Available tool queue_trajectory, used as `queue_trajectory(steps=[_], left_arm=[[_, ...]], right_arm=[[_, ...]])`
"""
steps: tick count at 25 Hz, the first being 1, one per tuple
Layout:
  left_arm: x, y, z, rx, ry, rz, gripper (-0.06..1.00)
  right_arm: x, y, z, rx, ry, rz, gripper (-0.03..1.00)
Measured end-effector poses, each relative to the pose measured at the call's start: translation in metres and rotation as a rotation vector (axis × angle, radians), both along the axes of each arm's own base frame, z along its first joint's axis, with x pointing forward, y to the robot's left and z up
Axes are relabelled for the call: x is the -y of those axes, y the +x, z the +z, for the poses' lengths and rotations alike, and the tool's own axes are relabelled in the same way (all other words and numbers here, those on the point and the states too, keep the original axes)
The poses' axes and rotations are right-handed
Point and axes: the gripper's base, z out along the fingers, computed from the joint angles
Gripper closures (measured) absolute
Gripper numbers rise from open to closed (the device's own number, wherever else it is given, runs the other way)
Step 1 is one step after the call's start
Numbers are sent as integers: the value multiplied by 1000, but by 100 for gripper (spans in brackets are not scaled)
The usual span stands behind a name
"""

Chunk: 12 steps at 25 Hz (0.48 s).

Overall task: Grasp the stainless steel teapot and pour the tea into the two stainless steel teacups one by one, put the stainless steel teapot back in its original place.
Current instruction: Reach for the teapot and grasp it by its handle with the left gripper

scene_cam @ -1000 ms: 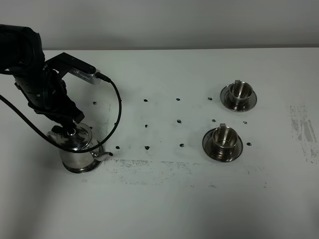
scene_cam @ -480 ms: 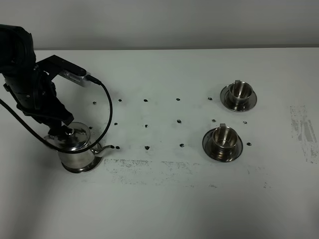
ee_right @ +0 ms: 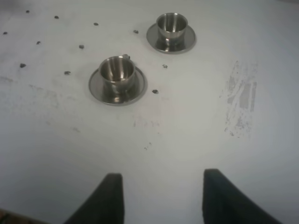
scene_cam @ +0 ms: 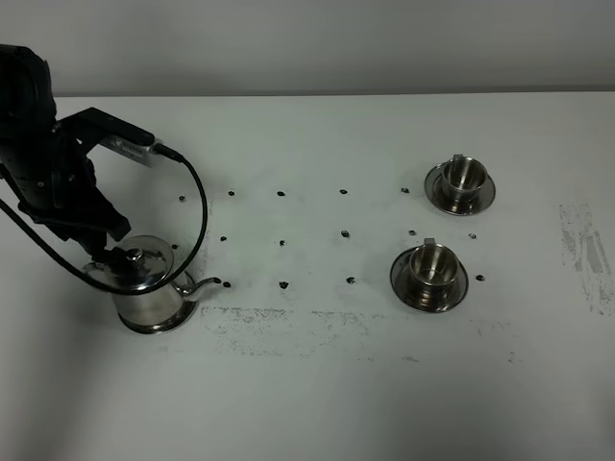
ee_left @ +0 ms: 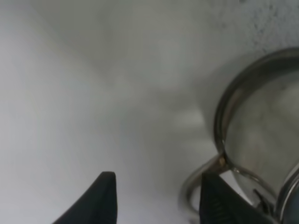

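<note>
Teapot (scene_cam: pixel 146 288) stands upright on the bench (scene_cam: pixel 317 403) near the left edge, towards the front, lid on, thin spout (scene_cam: pixel 200 284) pointing right towards the cups

Left arm (scene_cam: pixel 58 182) hangs over the pot from the back-left, with a black cable (scene_cam: pixel 200 211) looping down beside it

Left claw (ee_left: pixel 159 200) is apart. In the left wrist view the pot's loop handle (ee_left: pixel 194 191) sits between the two fingers, right up against one and well clear of the other. Nothing is clamped, and I can't tell if that finger actually touches the handle. Pot body (ee_left: pixel 261 126) is blurred and close to the lens

Right claw (ee_right: pixel 161 196) is apart too, with nothing between the fingers. It hovers over bare bench, in front of the cups

Two cups are on the right half of the bench, each upright on its own saucer. The far cup (scene_cam: pixel 462 177) is on the far saucer (scene_cam: pixel 434 192) towards the back. The near cup (scene_cam: pixel 430 262) is on the near saucer (scene_cam: pixel 404 288), closer to the front and a bit to the left. The two are apart from each other and well apart from the pot

Can't tell whether there is tea in the cups

Rows of dark specks (scene_cam: pixel 282 243) lie across the middle of the bench, and there are grey scuffs (scene_cam: pixel 586 250) by the right edge
</note>
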Motion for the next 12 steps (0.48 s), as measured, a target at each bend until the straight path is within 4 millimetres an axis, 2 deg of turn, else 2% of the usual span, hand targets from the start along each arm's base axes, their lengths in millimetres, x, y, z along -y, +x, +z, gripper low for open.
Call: queue_trajectory(steps=[3, 6, 12], left_arm=[[-8, -4, 20, 104, -17, 25, 54], [-17, -20, 26, 206, -54, 83, 54], [-33, -59, 9, 321, -205, 384, 54]], right_arm=[[0, 0, 0, 0, 0, 0, 58], [0, 0, 0, 0, 0, 0, 58], [0, 0, 0, 0, 0, 0, 58]])
